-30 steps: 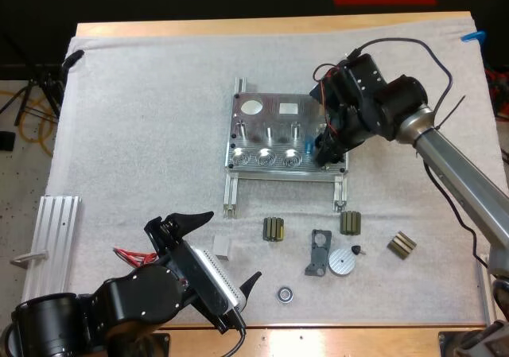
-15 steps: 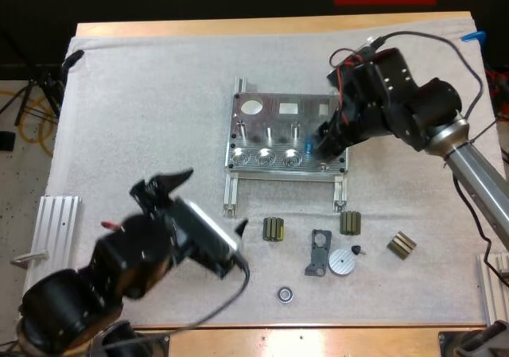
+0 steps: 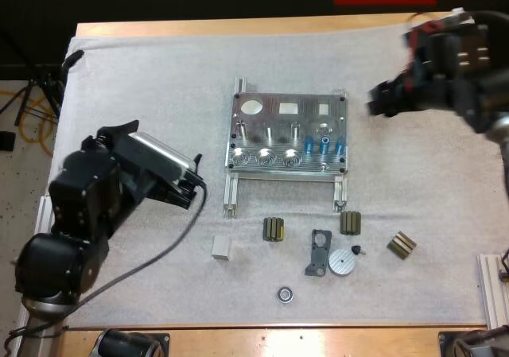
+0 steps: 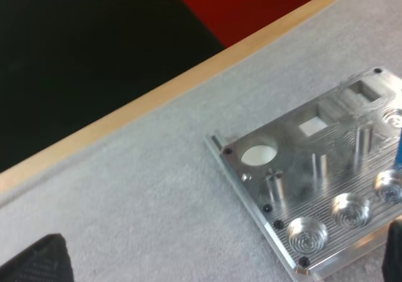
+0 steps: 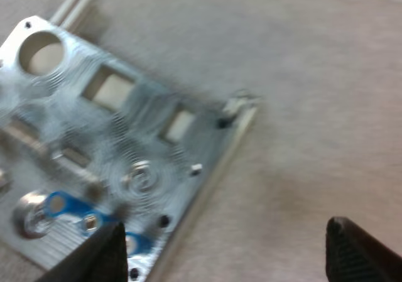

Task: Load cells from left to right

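While both arms are hanging clear of it, the metal fixture [image 3: 270,118] is lying near the middle of the white mat [image 3: 143,79], with its rails pointing toward the near side. Three blue cylinders [image 3: 324,144] are standing upright in a row on the fixture's near right part. Just to their left, three ringed round recesses [image 3: 266,160] are showing bare metal.

The left gripper [image 3: 163,162] is hovering over the mat well to the left of the fixture. Its fingers [image 4: 38,260] are standing spread apart with nothing between them, and the fixture's round-hole corner is lying ahead of them.

The right gripper [image 3: 383,102] is hanging above the mat just to the right of the fixture's far right corner. Its fingers [image 5: 103,254] are likewise standing wide apart and gripping nothing.

Nearer than the fixture, three ribbed dark blocks [image 3: 273,230], a small grey block [image 3: 221,247] and a small ring [image 3: 285,294] are lying apart from one another on the mat. A silver disc [image 3: 343,261] is sitting just beside a dark bracket [image 3: 320,250].
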### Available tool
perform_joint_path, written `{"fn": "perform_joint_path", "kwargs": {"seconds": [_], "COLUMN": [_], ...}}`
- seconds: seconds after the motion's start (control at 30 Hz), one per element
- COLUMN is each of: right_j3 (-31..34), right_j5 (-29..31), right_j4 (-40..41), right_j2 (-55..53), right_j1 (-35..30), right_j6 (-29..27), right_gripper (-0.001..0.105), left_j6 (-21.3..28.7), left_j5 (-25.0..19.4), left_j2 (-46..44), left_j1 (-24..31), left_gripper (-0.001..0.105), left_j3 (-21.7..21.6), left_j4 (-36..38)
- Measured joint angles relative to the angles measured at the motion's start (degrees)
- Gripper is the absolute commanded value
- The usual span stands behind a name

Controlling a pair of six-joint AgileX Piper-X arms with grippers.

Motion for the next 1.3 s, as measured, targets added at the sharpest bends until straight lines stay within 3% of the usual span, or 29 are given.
{"fn": "perform_joint_path", "kwargs": {"seconds": [0.17, 0.43, 0.73, 0.8, 1.03, 1.3], "right_j3": [0.00, 0.00, 0.63, 2.40, 16.03, 28.03], "right_j5": [0.32, 0.43, 0.45, 0.99, 2.12, 2.18], "right_j4": [0.00, 0.21, 2.72, 2.87, 2.52, -0.78], "right_j2": [-5.29, -12.47, -21.95, -25.25, -38.12, -53.19], "right_j1": [-7.07, -17.04, -19.08, -19.08, -19.08, -19.08], "right_j6": [0.00, 0.00, -0.38, -0.80, -0.90, 1.13], "right_gripper": [0.064, 0.064, 0.064, 0.064, 0.064, 0.064], "left_j6": [0.12, 0.63, 1.16, 1.01, 0.48, -2.54], "left_j5": [0.97, 1.29, -9.44, -11.63, -12.35, -11.04], "left_j2": [0.09, 0.09, 0.09, -0.12, -6.89, -18.47], "left_j1": [4.15, 4.19, 4.23, 4.23, 4.23, 4.23], "left_gripper": [0.097, 0.097, 0.097, 0.097, 0.097, 0.097], "left_j3": [0.00, 0.00, 0.00, 0.10, 0.23, 0.23], "left_j4": [0.08, 0.08, 0.48, 0.55, 1.28, 11.77]}}
